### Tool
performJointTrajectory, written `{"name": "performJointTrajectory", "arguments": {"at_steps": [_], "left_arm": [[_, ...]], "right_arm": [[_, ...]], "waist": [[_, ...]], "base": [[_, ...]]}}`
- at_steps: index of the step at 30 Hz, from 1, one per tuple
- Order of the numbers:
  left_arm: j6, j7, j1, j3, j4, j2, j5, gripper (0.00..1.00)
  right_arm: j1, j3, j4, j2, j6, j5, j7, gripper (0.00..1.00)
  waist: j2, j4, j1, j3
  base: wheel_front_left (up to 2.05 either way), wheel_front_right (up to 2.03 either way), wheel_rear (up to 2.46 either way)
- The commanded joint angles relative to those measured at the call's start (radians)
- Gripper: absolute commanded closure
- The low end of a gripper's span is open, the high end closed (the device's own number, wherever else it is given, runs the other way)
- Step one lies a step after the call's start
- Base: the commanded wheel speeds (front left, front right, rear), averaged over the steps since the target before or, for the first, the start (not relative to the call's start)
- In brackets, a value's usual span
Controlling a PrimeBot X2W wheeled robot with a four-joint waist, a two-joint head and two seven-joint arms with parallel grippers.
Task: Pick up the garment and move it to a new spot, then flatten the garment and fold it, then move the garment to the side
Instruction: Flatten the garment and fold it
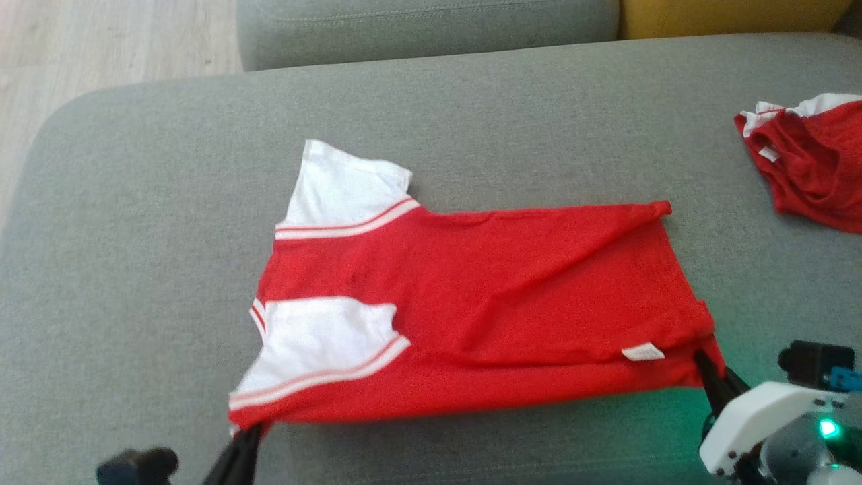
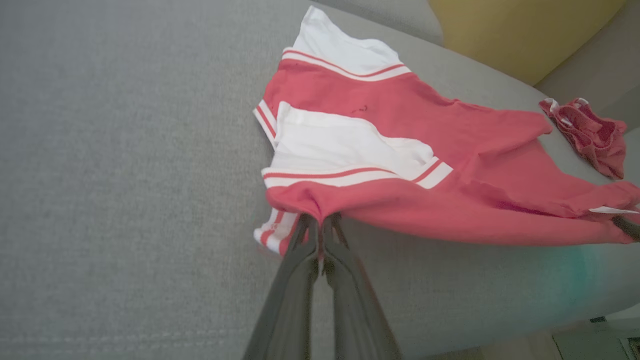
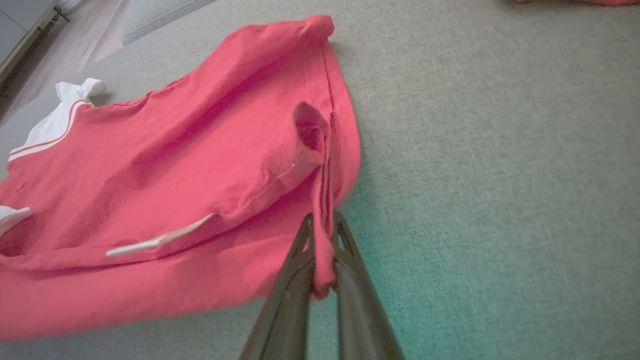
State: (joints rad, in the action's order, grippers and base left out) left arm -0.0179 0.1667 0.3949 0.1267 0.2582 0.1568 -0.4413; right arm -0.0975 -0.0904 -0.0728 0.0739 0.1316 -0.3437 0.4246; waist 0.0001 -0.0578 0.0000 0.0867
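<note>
Loosely folded lengthwise, the red-and-white garment (image 1: 485,289) lies mid-way across the grey cushion (image 1: 135,269).
At its near edge the left gripper (image 1: 254,431) pinches the sleeve-end corner and the right gripper (image 1: 704,360) the hem corner. A crumpled red cloth (image 1: 815,162) sits by the cushion's right edge, well apart; bare room lies left.

Grey sofa (image 1: 135,269), crumpled red cloth (image 1: 811,165), yellow cushion (image 1: 727,17)
</note>
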Motion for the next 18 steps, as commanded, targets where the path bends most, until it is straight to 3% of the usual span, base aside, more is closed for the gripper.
{"name": "performJointTrajectory", "arguments": {"at_steps": [1, 6, 7, 9, 10, 18], "left_arm": [[-0.008, -0.004, -0.015, -0.021, 0.030, -0.005, -0.004, 1.00], [-0.003, -0.030, -0.014, -0.006, -0.046, -0.031, -0.025, 1.00], [-0.001, -0.036, -0.022, -0.006, -0.064, -0.031, -0.026, 0.99], [0.003, -0.045, -0.038, -0.008, -0.095, -0.031, -0.027, 0.27], [0.004, -0.048, -0.045, -0.010, -0.105, -0.029, -0.027, 0.00], [0.014, -0.052, -0.091, -0.041, -0.076, 0.018, -0.024, 0.00]], "right_arm": [[0.016, 0.004, 0.047, 0.008, -0.001, -0.006, 0.005, 1.00], [-0.004, -0.015, 0.028, -0.008, -0.001, -0.005, -0.004, 1.00], [-0.002, -0.014, 0.021, -0.010, -0.001, -0.004, -0.010, 0.78], [0.002, -0.013, 0.006, -0.014, -0.001, 0.005, -0.023, 0.07], [0.004, -0.012, 0.001, -0.016, -0.001, 0.010, -0.030, 0.00], [0.029, -0.021, 0.008, -0.021, -0.001, 0.035, -0.102, 0.00]], "waist": [[-0.0001, 0.001, 0.0000, -0.003], [-0.0001, 0.008, 0.0000, -0.009], [-0.0001, 0.007, 0.0000, -0.008], [-0.0001, 0.006, 0.0000, -0.006], [-0.0001, 0.004, 0.0000, -0.003], [-0.0001, -0.020, 0.0000, 0.037]], "base": [[0.00, 0.00, 0.00], [0.00, 0.00, 0.00], [0.00, 0.00, 0.00], [0.00, 0.00, 0.00], [0.00, 0.00, 0.00], [0.00, 0.00, 0.00]]}}
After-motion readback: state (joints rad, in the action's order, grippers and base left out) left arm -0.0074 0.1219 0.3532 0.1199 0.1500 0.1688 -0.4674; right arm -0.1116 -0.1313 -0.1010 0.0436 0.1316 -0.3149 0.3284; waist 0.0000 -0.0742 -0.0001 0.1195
